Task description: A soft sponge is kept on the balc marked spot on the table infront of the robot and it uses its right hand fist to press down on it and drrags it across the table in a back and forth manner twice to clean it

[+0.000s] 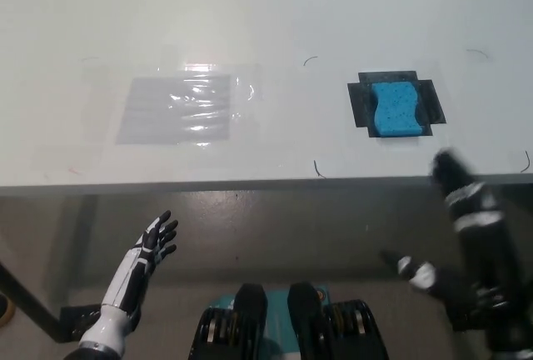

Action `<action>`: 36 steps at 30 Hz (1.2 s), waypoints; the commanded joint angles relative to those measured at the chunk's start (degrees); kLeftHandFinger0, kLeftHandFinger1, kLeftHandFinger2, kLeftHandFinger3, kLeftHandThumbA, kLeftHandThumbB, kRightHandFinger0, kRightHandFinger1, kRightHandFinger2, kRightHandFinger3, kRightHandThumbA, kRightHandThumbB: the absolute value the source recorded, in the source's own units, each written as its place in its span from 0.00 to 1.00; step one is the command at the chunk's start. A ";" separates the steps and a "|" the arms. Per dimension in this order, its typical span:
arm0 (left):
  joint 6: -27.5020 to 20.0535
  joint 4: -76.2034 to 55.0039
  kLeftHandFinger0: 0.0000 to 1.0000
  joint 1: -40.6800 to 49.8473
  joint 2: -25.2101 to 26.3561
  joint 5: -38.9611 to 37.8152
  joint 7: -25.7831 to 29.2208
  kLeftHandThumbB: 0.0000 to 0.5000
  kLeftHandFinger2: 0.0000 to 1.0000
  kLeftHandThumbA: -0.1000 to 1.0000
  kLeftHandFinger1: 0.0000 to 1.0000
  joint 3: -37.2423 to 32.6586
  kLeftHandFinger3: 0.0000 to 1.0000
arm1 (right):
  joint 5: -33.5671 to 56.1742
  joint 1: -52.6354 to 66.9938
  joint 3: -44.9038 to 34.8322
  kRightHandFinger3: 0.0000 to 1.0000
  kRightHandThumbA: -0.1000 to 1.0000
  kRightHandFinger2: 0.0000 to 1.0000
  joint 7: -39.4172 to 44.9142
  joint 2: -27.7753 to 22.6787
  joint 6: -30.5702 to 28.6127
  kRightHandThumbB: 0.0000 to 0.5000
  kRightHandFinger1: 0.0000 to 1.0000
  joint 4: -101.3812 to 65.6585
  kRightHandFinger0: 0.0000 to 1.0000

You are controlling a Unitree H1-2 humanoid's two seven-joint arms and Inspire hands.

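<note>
Left hand [154, 247] hangs low at the left, below the tabletop [266, 18] edge, fingers spread and holding nothing; it looks to be resting. On the tabletop, left of middle, a clear plastic sheet [179, 108] lies flat, glare on it, well apart from the sponge. Sponge [394, 109] is blue, wavy-sided, lying flat on the black marked patch [361, 103] at the right, near the front edge; nothing touches it. Right hand [454, 178] comes up from the bottom right, blurred, near the tabletop edge and just short of the sponge; cannot tell whether its fingers are curled into a fist or apart. Judgement on handling: sponge looks light and soft, will squash under a fist and spring back; no grasp needed, press down on the middle of its top face. Too little pressure and the fist may slide over it; pressing off-centre may tip or roll an edge during the drag.
</note>
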 commanded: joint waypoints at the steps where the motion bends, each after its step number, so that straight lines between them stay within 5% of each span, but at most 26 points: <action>1: -3.40 -0.89 1.00 -1.76 1.15 -0.79 -1.28 1.00 1.00 1.00 1.00 0.09 1.00 | 9.37 -11.46 -7.07 1.00 1.00 1.00 -3.55 -5.40 4.14 0.80 1.00 -13.44 1.00; 4: -3.84 -0.25 1.00 -1.89 1.20 -0.67 -1.31 1.00 1.00 1.00 1.00 0.10 1.00 | 9.57 -22.28 -10.65 1.00 1.00 1.00 -8.43 -5.06 13.46 0.80 1.00 -16.17 1.00; 5: -3.97 -0.13 1.00 -1.79 1.18 -0.42 -1.10 1.00 1.00 1.00 1.00 0.10 1.00 | 10.59 -24.38 -10.95 0.88 1.00 0.90 -8.99 -4.94 14.86 0.73 0.91 -15.89 0.92; 7: -3.82 -0.24 1.00 -1.71 1.06 -0.13 -0.87 1.00 1.00 1.00 1.00 0.07 1.00 | 17.71 -30.73 -11.94 0.21 1.00 0.17 -10.09 -5.46 18.18 0.72 0.24 -13.26 0.35; 8: -3.78 -0.24 1.00 -1.73 1.07 -0.11 -0.92 1.00 1.00 1.00 1.00 0.01 1.00 | 19.22 -31.36 -12.26 0.08 1.00 0.05 -10.21 -5.52 19.32 0.70 0.08 -13.17 0.12; 9: -4.00 0.09 1.00 -1.93 1.06 -0.19 -0.95 1.00 1.00 1.00 1.00 0.04 1.00 | 18.90 -34.05 -12.72 0.00 1.00 0.00 -10.09 -5.92 20.43 0.60 0.00 -11.46 0.00; 10: -4.00 0.18 1.00 -2.07 1.15 0.10 -0.79 1.00 1.00 1.00 1.00 0.03 1.00 | 18.25 -36.71 -13.01 0.00 1.00 0.00 -10.34 -6.02 22.28 0.49 0.00 -9.86 0.00; 13: -4.17 0.38 1.00 -2.15 1.30 0.05 -0.90 1.00 1.00 1.00 1.00 0.06 1.00 | 17.14 -41.18 -13.20 0.00 1.00 0.00 -11.32 -4.67 25.41 0.47 0.00 -7.46 0.00; 16: -4.84 0.86 1.00 -2.26 1.34 0.12 -0.86 1.00 1.00 1.00 1.00 0.07 1.00 | 15.99 -45.57 -12.43 0.00 1.00 0.00 -11.06 -4.04 27.41 0.50 0.00 -4.60 0.00; 19: -4.72 0.47 1.00 -2.18 1.32 0.22 -0.86 1.00 1.00 1.00 1.00 -0.01 1.00 | 18.03 -49.80 -12.14 0.00 1.00 0.00 -9.40 -3.50 27.14 0.65 0.00 1.58 0.00; 23: -4.65 0.56 1.00 -2.26 1.30 0.18 -0.89 1.00 1.00 1.00 1.00 -0.03 1.00 | 16.63 -55.38 -11.88 0.00 1.00 0.00 -7.43 -3.57 23.33 0.61 0.00 13.35 0.00; 33: -5.33 0.71 1.00 -1.96 1.18 0.36 -0.75 1.00 1.00 1.00 1.00 -0.06 1.00 | 16.54 -68.27 -13.28 0.00 1.00 0.00 -5.96 -2.35 15.95 0.69 0.00 48.41 0.00; 36: -5.14 0.44 1.00 -1.90 1.18 0.43 -0.72 1.00 1.00 1.00 1.00 -0.07 1.00 | 12.47 -71.61 -11.56 0.00 1.00 0.00 -7.02 -2.49 10.15 0.60 0.00 61.43 0.00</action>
